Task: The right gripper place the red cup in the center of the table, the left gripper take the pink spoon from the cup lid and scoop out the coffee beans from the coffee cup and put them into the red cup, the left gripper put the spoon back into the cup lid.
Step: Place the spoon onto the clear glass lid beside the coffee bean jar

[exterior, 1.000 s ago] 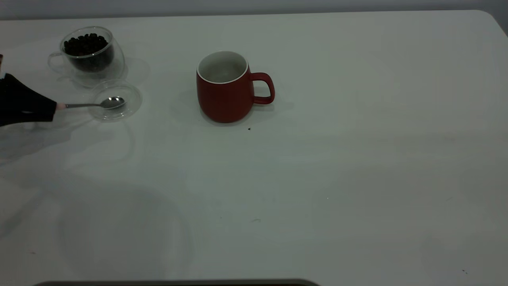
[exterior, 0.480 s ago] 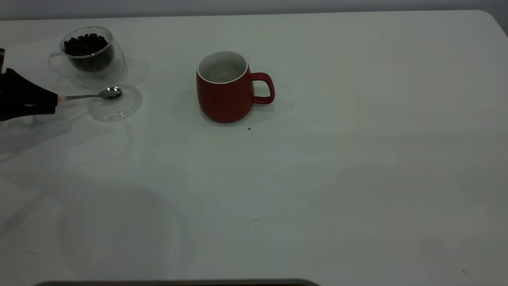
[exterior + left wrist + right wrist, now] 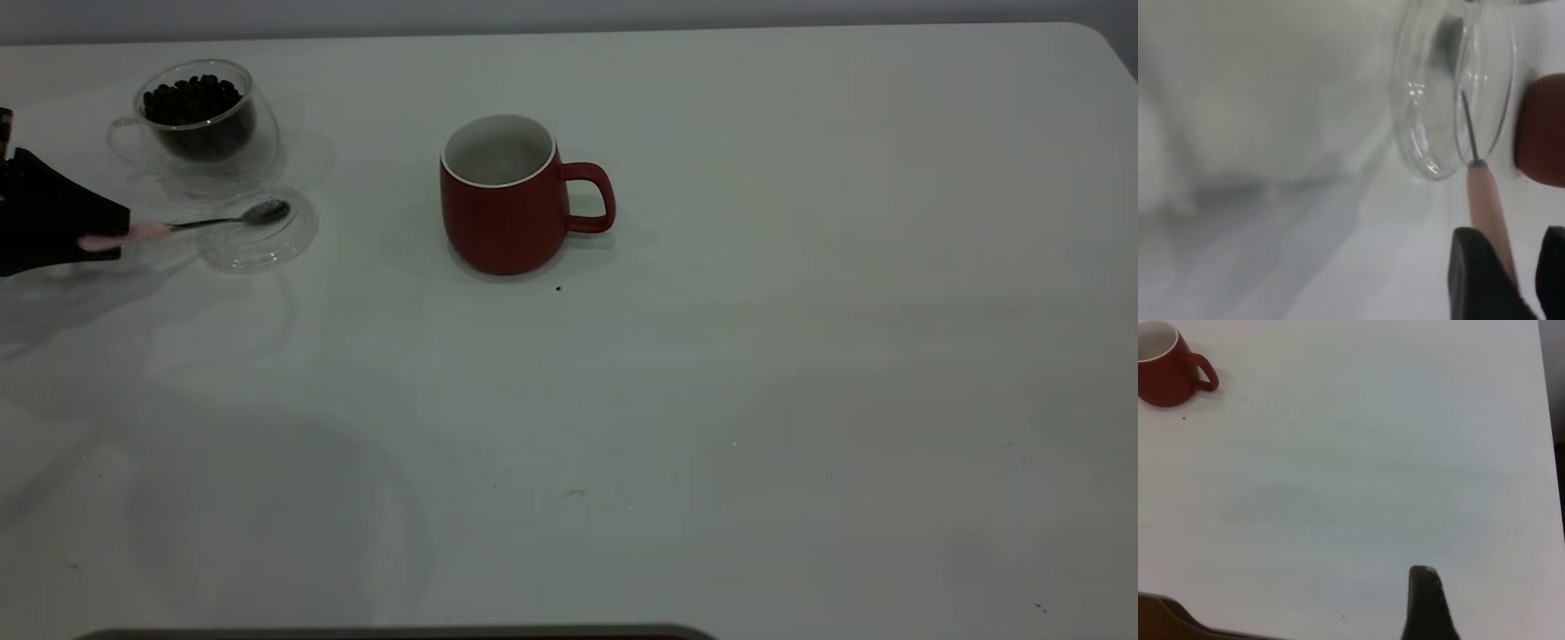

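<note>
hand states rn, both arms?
Left hand: opening to let go of the pink spoon, bowl over the cup lid.
Right hand: open and empty, parked off to the side.

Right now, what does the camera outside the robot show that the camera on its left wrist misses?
Only the exterior view shows the coffee cup full of coffee beans and the red cup's open mouth.

Only the left wrist view shows, close up, the two black fingers either side of the spoon's handle.

Both show the left gripper letting go of the pink spoon, its bowl over the cup lid, with the red cup beyond on the table.
</note>
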Motion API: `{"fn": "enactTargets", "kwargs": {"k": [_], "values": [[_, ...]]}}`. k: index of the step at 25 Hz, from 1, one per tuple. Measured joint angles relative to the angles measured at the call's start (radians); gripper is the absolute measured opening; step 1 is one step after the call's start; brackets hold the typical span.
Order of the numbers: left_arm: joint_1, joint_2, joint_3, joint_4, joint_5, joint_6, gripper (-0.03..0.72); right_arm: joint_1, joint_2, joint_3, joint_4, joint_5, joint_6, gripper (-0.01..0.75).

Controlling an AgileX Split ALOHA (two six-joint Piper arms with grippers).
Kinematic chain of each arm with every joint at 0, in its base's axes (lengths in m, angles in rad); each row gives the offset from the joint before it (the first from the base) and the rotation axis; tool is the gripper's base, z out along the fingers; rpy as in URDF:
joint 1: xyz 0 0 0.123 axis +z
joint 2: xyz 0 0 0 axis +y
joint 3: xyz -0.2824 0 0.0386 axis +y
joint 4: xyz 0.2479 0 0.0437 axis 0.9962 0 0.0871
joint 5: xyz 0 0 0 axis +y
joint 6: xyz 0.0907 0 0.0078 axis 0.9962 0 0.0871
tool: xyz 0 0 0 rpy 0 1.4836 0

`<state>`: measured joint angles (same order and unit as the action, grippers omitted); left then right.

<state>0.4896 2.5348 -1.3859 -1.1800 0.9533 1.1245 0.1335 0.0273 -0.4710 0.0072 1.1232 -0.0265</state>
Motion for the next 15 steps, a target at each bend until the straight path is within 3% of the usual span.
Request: {"fn": "enactTargets", "kwargs": {"k": [10,15], "values": [[0.000,0.000,0.000,-0.074,-0.022,0.000,0.330,0.000,0.000,0.000,0.000,0.000,0.000,0.534],[0.004,0.000,-0.031,-0.080,0.059,0.000,0.330,0.000,0.000,0.000,0.000,0.000,0.000,0.534]]}}
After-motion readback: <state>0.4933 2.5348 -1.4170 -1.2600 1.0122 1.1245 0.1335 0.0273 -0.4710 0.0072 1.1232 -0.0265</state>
